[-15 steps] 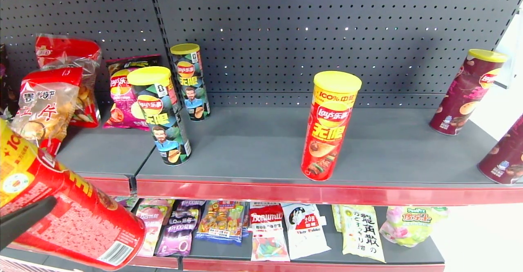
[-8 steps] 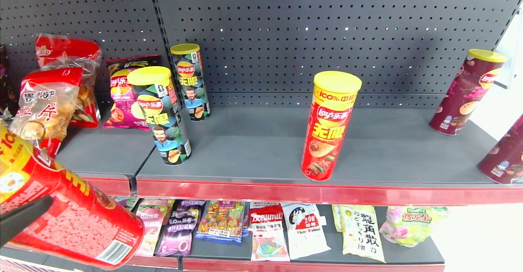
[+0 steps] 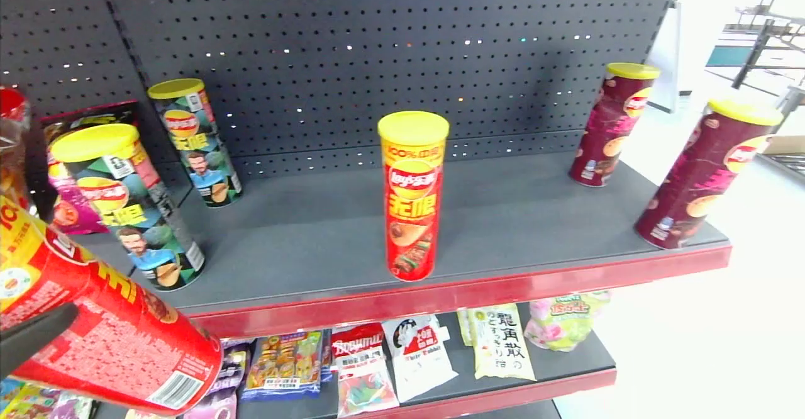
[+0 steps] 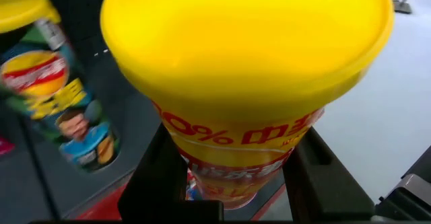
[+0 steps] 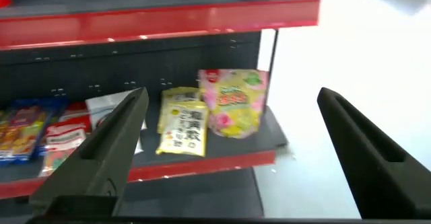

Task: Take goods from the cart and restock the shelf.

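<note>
Six chip cans were logged: one held, five standing on the upper shelf (image 3: 503, 217).

1. Held red can (image 3: 107, 337), yellow lid: at the near left, below and in front of the shelf's red front edge (image 3: 478, 287), tilted with its base toward the right. The left gripper (image 4: 239, 177) had its jaws clamped on the can's body, one dark finger (image 3: 31, 337) lying across the label.
2. Purple snack bag (image 3: 63, 205): far left of the shelf, partly hidden behind the next item.
3. Two green-and-black cans, upright: one (image 3: 129, 208) near the front edge, the other (image 3: 195, 142) farther back by the pegboard wall (image 3: 377, 41).
4. Standing red can (image 3: 412, 199): upright near the front edge at the middle, well apart from its neighbours.
5. Two maroon cans, upright: one (image 3: 610, 126) far back on the right, the other (image 3: 707, 177) at the near right corner.
6. Lower shelf (image 3: 566, 356): a row of flat packets, including a white packet (image 3: 418, 353), a pale yellow packet (image 3: 500, 343) and a green-and-pink bag (image 3: 563, 321) at the right end.
7. Right gripper (image 5: 232, 150): held low, facing the lower shelf, jaws spread wide with nothing between them.
</note>
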Tool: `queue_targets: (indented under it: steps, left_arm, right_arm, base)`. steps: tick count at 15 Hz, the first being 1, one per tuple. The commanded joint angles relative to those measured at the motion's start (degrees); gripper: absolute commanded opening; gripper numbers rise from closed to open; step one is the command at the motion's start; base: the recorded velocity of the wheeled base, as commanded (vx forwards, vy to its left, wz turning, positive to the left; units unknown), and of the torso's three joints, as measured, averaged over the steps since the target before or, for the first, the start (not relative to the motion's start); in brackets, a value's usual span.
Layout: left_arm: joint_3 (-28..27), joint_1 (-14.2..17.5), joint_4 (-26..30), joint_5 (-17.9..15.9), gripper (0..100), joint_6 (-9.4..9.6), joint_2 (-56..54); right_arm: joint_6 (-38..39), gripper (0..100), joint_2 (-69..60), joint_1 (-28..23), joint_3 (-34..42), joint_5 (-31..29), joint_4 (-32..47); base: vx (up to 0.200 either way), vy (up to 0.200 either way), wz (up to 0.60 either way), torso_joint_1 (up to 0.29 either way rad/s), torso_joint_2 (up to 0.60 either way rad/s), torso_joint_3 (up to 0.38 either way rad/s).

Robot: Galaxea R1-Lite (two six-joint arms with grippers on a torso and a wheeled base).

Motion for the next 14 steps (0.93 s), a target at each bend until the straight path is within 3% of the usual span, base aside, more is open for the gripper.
queue_targets:
  steps: [1, 6, 12, 14]
  left_arm:
    - [-0.04, 0.07, -0.01, 0.04, 0, 0.02, 0.12]
    - [-0.39, -0.02, -0.19, 0.04, 0, -0.07, 2.41]
    - [-10.15, 0.07, -0.37, 2.24, 0, 0.72, 17.35]
    - [-11.73, 0.24, -0.37, 3.73, 0, 2.22, 22.62]
  right_arm:
    - [0.06, 100, -0.02, 0.01, 0.01, -0.01, 0.0]
    - [0.15, 100, -0.02, 0.01, 0.01, -0.01, 0.0]
    - [0.15, 100, -0.02, 0.01, 0.01, -0.01, 0.0]
    - [0.15, 100, -0.02, 0.01, 0.01, -0.01, 0.0]
  base:
    - [0.0, 0.0, -0.6, -0.002, 0.01, 0.002]
    - [0.0, 0.0, -0.12, 0.002, 0.0, 0.001]
    - [0.0, 0.0, 0.0, 0.0, 0.0, 0.0]
    - [0.0, 0.0, 0.0, 0.0, 0.0, 0.0]
